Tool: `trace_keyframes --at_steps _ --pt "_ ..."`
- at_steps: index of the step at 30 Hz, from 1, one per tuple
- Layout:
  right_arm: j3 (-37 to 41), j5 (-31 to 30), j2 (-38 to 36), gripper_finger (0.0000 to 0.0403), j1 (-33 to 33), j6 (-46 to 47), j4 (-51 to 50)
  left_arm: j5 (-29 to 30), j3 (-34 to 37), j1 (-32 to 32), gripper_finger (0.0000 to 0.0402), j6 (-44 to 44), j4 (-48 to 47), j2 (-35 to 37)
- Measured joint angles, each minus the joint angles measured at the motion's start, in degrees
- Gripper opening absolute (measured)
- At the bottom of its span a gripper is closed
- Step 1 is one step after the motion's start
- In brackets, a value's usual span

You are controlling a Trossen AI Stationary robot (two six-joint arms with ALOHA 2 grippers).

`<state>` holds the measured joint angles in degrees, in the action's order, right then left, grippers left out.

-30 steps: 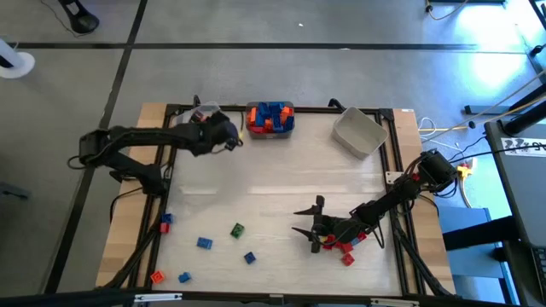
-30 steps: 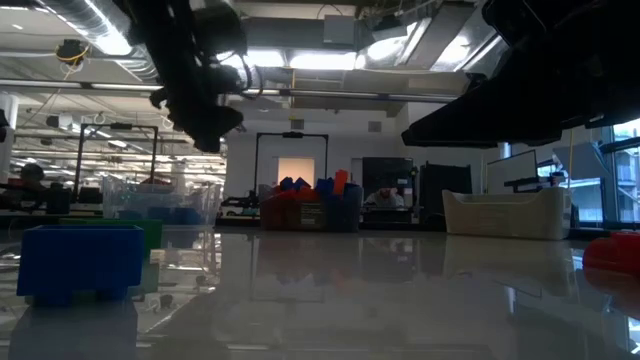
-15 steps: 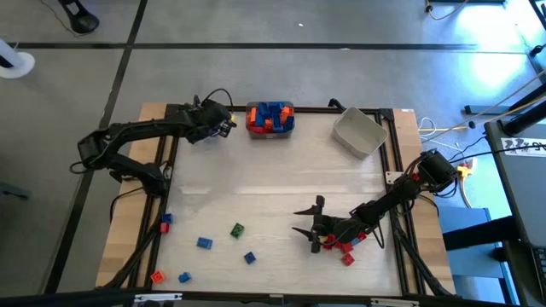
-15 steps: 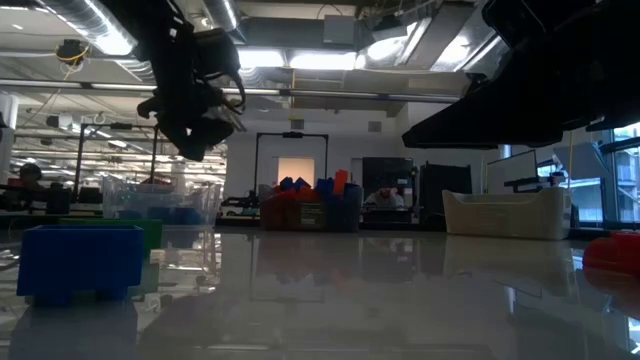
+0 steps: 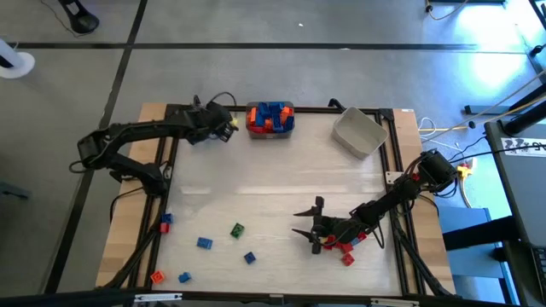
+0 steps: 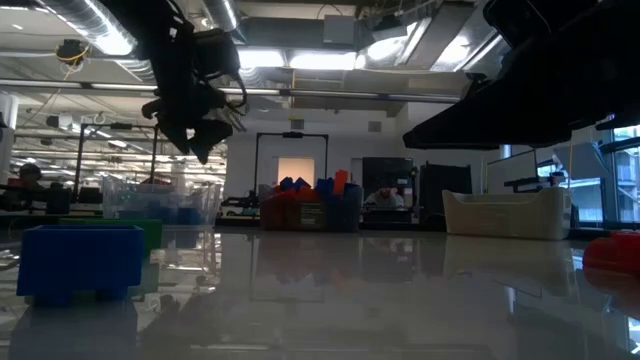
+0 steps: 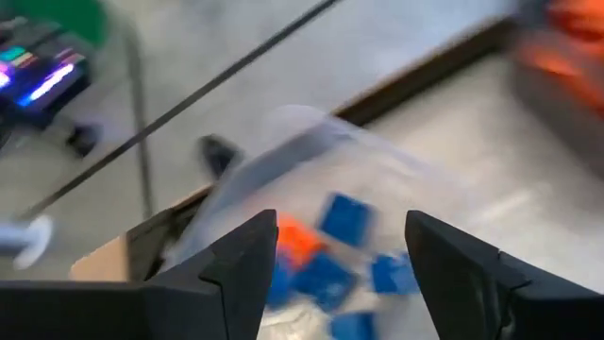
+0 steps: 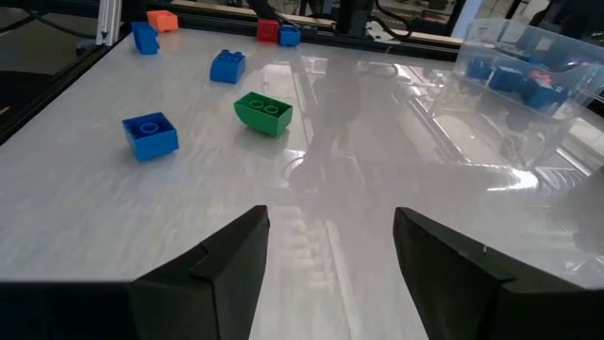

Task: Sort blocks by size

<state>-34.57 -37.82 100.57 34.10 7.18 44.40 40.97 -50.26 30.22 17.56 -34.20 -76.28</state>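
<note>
Blocks (image 5: pixel 203 243) scattered (near edge), clear bin (image 6: pixel 160 200), grey bin (image 5: pixel 358 132)

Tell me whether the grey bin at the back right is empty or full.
Empty, as far as the high view shows: the grey bin shows only its bare pale inside, no blocks.

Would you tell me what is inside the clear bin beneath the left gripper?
Blue blocks and one orange block lie in the clear bin; the left gripper hides some.

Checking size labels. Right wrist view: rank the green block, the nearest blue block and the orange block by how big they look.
1. green block, largest.
2. nearest blue block, close to the green in apparent size; the gap is small.
3. orange block, smallest as seen, but it lies farthest from the camera, so its true size is unsure.
</note>
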Motion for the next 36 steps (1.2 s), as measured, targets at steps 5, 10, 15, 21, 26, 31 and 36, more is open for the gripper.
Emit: trace_keyframes --at_steps 5,10,15,21,26,31,36 --pt "0.0 0.1 0.0 0.023 0.0 0.0 0.0 -4.9 -0.8 -7.0 0.0223 -3.1 0.3 0.2" --pt "0.0 1.0 0.0 0.023 0.0 0.0 0.0 -10.1 -0.9 -16.8 0.0223 -4.3 -0.6 0.2" --pt "0.0 1.4 0.0 0.023 0.0 0.0 0.0 -11.5 -0.9 -27.4 0.0224 1.6 -6.4 0.2" --pt "0.0 1.4 0.0 0.023 0.0 0.0 0.1 -16.6 -0.9 -39.9 0.0224 13.2 -14.3 0.2" --pt "0.0 1.4 0.0 0.023 0.0 0.0 0.5 -23.9 -0.9 -48.9 0.0224 23.2 -18.6 0.2" --pt "0.0 1.4 0.0 0.023 0.0 0.0 0.5 -32.5 -0.9 -57.1 0.0224 35.0 -18.0 0.2" --pt "0.0 1.4 0.0 0.023 0.0 0.0 0.5 -35.9 -0.9 -64.9 0.0224 45.8 -13.9 0.2"
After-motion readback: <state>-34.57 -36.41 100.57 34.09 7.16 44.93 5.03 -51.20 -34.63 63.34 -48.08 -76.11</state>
